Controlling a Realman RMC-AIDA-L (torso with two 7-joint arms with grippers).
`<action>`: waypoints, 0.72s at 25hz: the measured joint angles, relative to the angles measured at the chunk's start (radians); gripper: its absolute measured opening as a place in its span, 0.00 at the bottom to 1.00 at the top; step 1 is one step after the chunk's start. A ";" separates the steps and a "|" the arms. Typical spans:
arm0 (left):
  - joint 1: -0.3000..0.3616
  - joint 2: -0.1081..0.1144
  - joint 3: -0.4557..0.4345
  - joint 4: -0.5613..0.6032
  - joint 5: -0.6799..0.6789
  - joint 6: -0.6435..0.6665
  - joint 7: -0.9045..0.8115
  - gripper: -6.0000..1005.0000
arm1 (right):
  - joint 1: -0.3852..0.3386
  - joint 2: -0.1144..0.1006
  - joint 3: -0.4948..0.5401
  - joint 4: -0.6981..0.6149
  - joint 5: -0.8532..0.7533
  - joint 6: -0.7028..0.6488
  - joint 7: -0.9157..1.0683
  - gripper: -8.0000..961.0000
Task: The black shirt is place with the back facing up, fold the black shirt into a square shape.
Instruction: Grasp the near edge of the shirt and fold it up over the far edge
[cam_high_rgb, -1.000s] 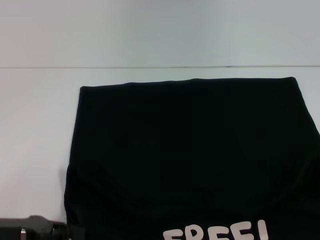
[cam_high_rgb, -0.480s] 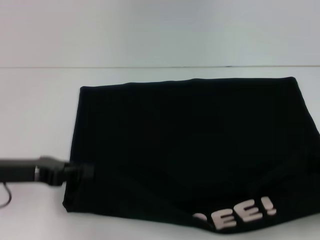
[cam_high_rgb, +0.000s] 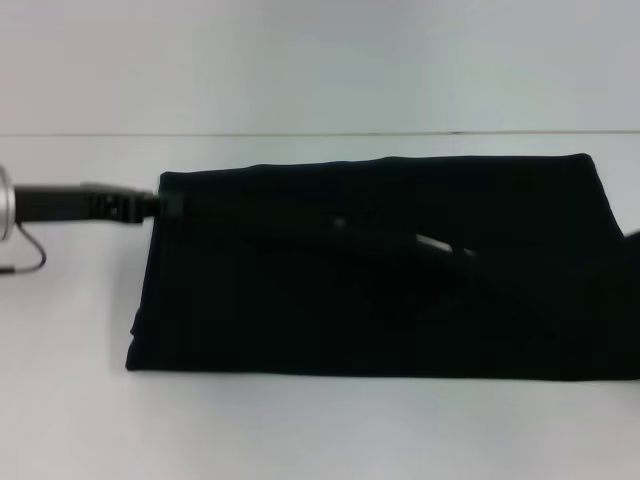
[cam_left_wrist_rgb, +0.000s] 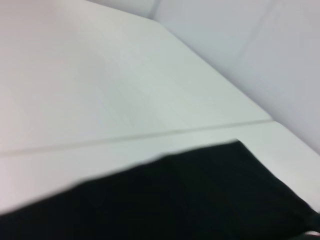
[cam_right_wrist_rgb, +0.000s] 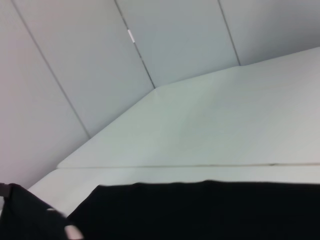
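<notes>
Partly folded shirt (cam_high_rgb: 380, 290) lies on the table (cam_high_rgb: 70, 400). Left gripper (cam_high_rgb: 165, 205) at its far-left corner; jaws shut on the cloth.

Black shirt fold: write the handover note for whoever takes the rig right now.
Left gripper: at the far left corner of the black shirt, apparently holding the edge it is carrying over.
Right gripper: not visible in the head view; that side's edge runs out of frame.
Shirt: on the white table, near half being carried over the far half, lettering almost entirely hidden.
Under way: front-to-back fold.
Left: release, then probably fold sideways, since it is a wide rectangle, not a square.
</notes>
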 joint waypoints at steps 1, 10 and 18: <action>-0.012 0.008 0.002 -0.016 0.000 -0.027 -0.004 0.02 | 0.017 -0.001 -0.002 0.015 -0.001 0.029 0.002 0.04; -0.064 0.012 0.119 -0.081 0.007 -0.340 -0.036 0.02 | 0.163 0.015 -0.042 0.130 -0.005 0.343 0.008 0.04; -0.081 0.004 0.188 -0.102 0.001 -0.436 -0.034 0.02 | 0.244 0.031 -0.071 0.153 -0.004 0.538 0.065 0.04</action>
